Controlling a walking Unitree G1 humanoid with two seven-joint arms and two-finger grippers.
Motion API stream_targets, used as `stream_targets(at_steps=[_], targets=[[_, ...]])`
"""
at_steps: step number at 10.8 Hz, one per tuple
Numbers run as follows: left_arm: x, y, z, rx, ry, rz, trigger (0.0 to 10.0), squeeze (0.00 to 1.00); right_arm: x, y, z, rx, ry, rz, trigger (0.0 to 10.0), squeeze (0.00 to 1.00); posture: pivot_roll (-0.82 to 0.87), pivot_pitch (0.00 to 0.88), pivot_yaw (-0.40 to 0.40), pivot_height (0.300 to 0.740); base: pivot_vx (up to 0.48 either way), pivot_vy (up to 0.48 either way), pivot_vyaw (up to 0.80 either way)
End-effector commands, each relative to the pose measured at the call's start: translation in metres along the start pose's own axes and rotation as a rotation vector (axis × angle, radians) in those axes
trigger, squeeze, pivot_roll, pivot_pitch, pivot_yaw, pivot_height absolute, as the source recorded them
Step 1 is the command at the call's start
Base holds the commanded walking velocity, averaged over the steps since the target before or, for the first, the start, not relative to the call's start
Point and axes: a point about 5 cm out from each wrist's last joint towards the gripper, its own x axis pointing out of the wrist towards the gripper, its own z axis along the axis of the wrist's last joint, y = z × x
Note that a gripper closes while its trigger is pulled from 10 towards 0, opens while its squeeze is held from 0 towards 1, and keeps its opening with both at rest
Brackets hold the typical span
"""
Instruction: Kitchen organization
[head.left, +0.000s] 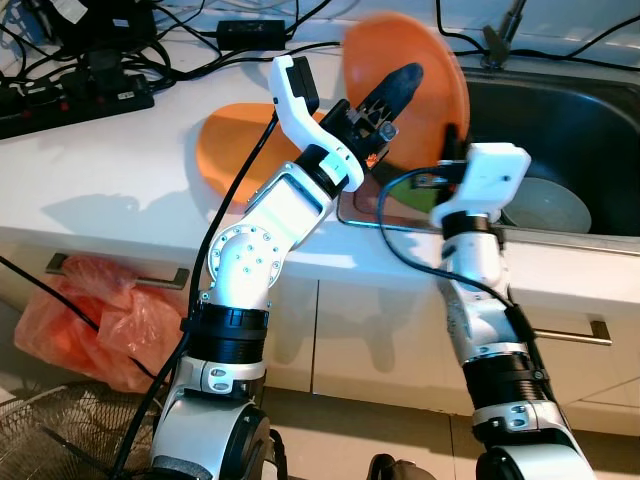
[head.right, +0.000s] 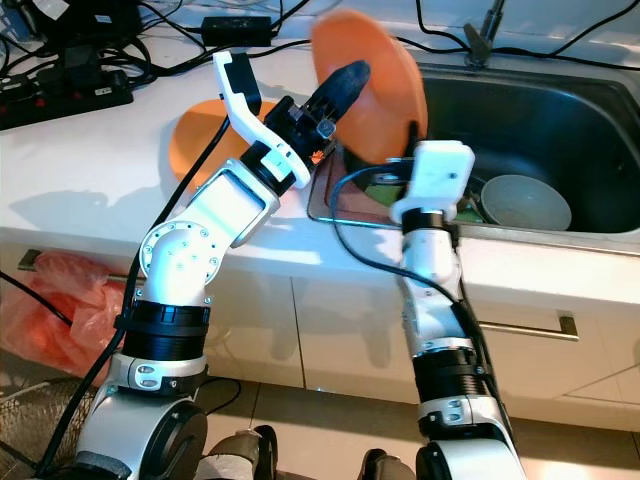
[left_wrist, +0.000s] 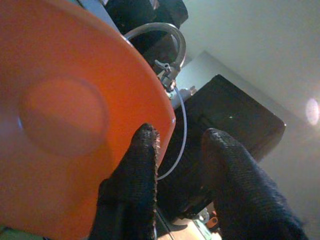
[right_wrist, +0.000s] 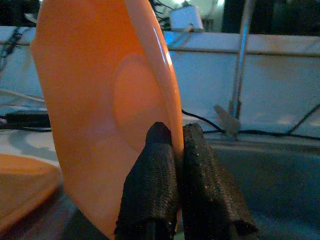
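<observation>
Your right gripper (right_wrist: 175, 150) pinches the upright orange plate (right_wrist: 100, 110) by its rim, while your left gripper (left_wrist: 177, 150), jaws spread, straddles the opposite edge, one finger against its face.

Home kitchen: steel sink (head.left: 560, 130), white counter (head.left: 120, 170)

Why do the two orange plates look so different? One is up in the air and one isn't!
The raised orange plate stands on edge above the sink's rim, while the flat orange plate lies on the white counter. The raised orange plate is pinched at its rim by the right gripper, with the left gripper open beside it; nothing holds the flat orange plate. Both are round and the same orange.
</observation>
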Motion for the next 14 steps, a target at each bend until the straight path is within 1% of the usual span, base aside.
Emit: stream_targets(at_steps=[1, 2, 3, 4, 5, 6, 7, 8, 9, 10, 11, 12, 14], targets=[[0.006, -0.012, -0.024, -0.102, 0.015, -0.054, 10.0, 1.00, 0.006, -0.001, 0.009, 0.014, -0.039, -0.011, 0.0, 0.00, 0.19, 0.139, 0.030, 0.740, 0.000, 0.000, 0.00], [0.005, -0.013, -0.024, -0.076, 0.024, -0.062, 10.0, 1.00, 0.006, -0.002, 0.008, 0.014, -0.031, -0.019, 0.0, 0.00, 0.19, 0.139, 0.030, 0.740, 0.000, 0.000, 0.00], [0.003, -0.013, -0.024, -0.017, 0.033, -0.063, 10.0, 0.00, 0.007, -0.005, 0.007, 0.027, -0.022, -0.038, 0.0, 0.00, 0.19, 0.139, 0.029, 0.740, 0.000, 0.000, 0.00], [0.000, -0.012, -0.023, 0.059, 0.048, -0.060, 10.0, 0.00, 0.008, -0.010, 0.007, 0.046, -0.012, -0.073, 0.0, 0.00, 0.19, 0.138, 0.028, 0.740, 0.000, 0.000, 0.00], [-0.003, -0.010, -0.023, 0.110, 0.062, -0.060, 10.0, 0.00, 0.009, -0.015, 0.006, 0.048, -0.004, -0.104, 0.0, 0.00, 0.19, 0.139, 0.028, 0.740, 0.000, 0.000, 0.00], [-0.009, -0.002, -0.022, 0.189, 0.085, -0.024, 10.0, 0.00, 0.010, -0.021, 0.004, 0.020, 0.007, -0.125, 0.0, 0.00, 0.19, 0.139, 0.028, 0.740, 0.000, 0.000, 0.00], [-0.018, 0.016, -0.018, 0.286, 0.103, 0.054, 10.0, 0.00, 0.011, -0.029, 0.003, 0.004, 0.016, -0.155, 0.0, 0.00, 0.20, 0.140, 0.027, 0.740, 0.000, 0.000, 0.00], [-0.025, 0.028, -0.015, 0.385, 0.125, 0.116, 10.0, 0.00, 0.012, -0.034, 0.003, -0.007, 0.016, -0.168, 0.0, 0.00, 0.20, 0.141, 0.025, 0.740, 0.000, 0.000, 0.00], [-0.030, 0.035, -0.011, 0.474, 0.139, 0.156, 10.0, 0.00, 0.014, -0.040, 0.004, -0.016, 0.018, -0.188, 5.8, 0.00, 0.20, 0.141, 0.022, 0.740, 0.000, 0.000, 0.00], [-0.033, 0.039, -0.010, 0.543, 0.144, 0.183, 10.0, 0.00, 0.015, -0.046, 0.004, -0.025, 0.019, -0.213, 10.0, 0.00, 0.20, 0.141, 0.020, 0.740, 0.000, 0.000, 0.00], [-0.037, 0.043, -0.010, 0.593, 0.148, 0.206, 10.0, 0.00, 0.016, -0.056, 0.004, -0.053, 0.030, -0.242, 10.0, 0.00, 0.20, 0.139, 0.017, 0.740, 0.000, 0.000, 0.00], [-0.040, 0.044, -0.013, 0.609, 0.167, 0.195, 10.0, 0.00, 0.016, -0.060, 0.002, -0.075, 0.041, -0.250, 10.0, 0.00, 0.20, 0.138, 0.016, 0.740, 0.000, 0.000, 0.00], [-0.046, 0.046, -0.022, 0.704, 0.235, 0.179, 10.0, 0.00, 0.016, -0.071, -0.002, -0.114, 0.056, -0.267, 10.0, 0.00, 0.20, 0.132, 0.012, 0.740, 0.000, 0.000, 0.00]])
